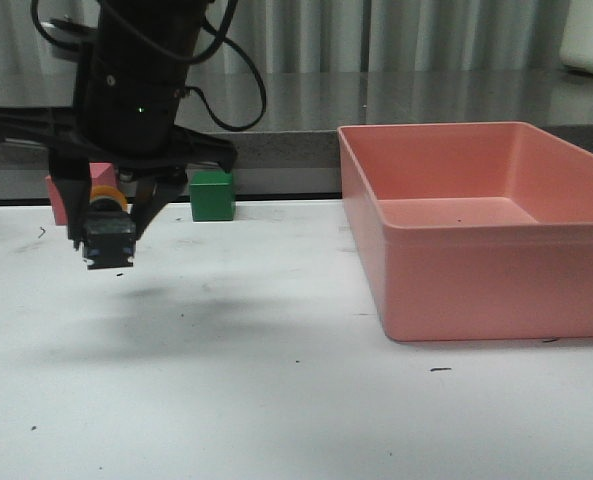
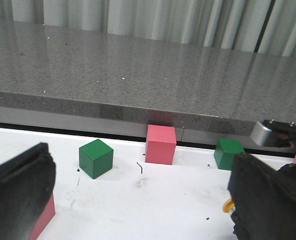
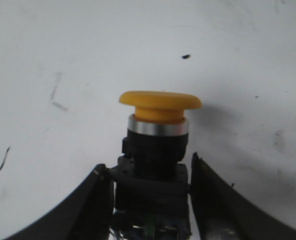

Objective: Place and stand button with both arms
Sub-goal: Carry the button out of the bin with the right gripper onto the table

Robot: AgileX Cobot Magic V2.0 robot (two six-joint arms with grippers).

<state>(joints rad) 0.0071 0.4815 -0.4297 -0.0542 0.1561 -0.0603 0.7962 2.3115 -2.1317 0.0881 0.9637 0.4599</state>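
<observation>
The button has a yellow mushroom cap, a silver ring and a dark boxy base. My right gripper is shut on its base, with the cap pointing away from the wrist. In the front view this gripper holds the button a little above the white table at the left, with the dark base facing the camera. My left gripper is wide open and empty. An edge of the yellow cap shows beside its right finger. I cannot pick out the left gripper in the front view.
A large pink bin stands on the right of the table. A green cube and a red cube stand at the back edge. The left wrist view shows two green cubes and two red cubes before a grey ledge.
</observation>
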